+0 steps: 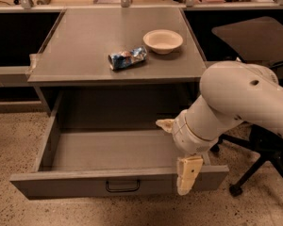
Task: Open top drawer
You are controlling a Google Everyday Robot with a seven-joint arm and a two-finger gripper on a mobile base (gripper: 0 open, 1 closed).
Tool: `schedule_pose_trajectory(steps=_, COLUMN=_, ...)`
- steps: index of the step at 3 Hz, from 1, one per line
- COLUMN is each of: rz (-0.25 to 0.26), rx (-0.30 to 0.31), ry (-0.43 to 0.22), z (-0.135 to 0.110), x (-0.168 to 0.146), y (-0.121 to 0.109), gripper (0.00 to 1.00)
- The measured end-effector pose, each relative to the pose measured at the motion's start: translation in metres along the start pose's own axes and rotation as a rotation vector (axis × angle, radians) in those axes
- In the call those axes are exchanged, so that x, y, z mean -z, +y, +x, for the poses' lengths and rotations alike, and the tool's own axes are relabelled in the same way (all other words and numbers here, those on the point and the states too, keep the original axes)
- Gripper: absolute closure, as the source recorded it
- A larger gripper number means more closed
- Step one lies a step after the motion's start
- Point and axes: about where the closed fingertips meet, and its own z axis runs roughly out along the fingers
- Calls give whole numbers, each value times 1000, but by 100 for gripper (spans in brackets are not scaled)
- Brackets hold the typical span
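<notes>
**Gripper.** The gripper point(177, 159) sits low at the right end of the top drawer point(75, 184), at the end of a thick white arm point(236, 102) that reaches in from the right. Its two cream fingers point(188, 174) stand apart. One hangs down over the outer face of the drawer front. The other points back and to the left above the drawer's inside. The front panel's top edge runs between them, but no firm clamp on the panel can be confirmed.

**Drawer.** The drawer is pulled well out of the grey cabinet point(108, 36), and its plain grey floor is exposed almost to the back wall. The dark loop handle point(123, 186) sits at the centre of the front, well to the left of the gripper and untouched by it.

**Step in hand.** In the inspector's judgement the pull is at or near its end and the task looks essentially done.

**Next move.** It calls for freeing the fingers from the front edge by lifting clear, without nudging the drawer back in.

**Surroundings.** A bowl point(163, 40) and a crumpled packet point(127, 58) lie on the cabinet top. An office chair point(262, 161) stands behind the arm.
</notes>
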Motion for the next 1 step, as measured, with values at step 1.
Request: schedule_pose_trajectory(steps=1, rz=0, rx=0, ry=0, z=0, x=0, y=0, gripper=0)
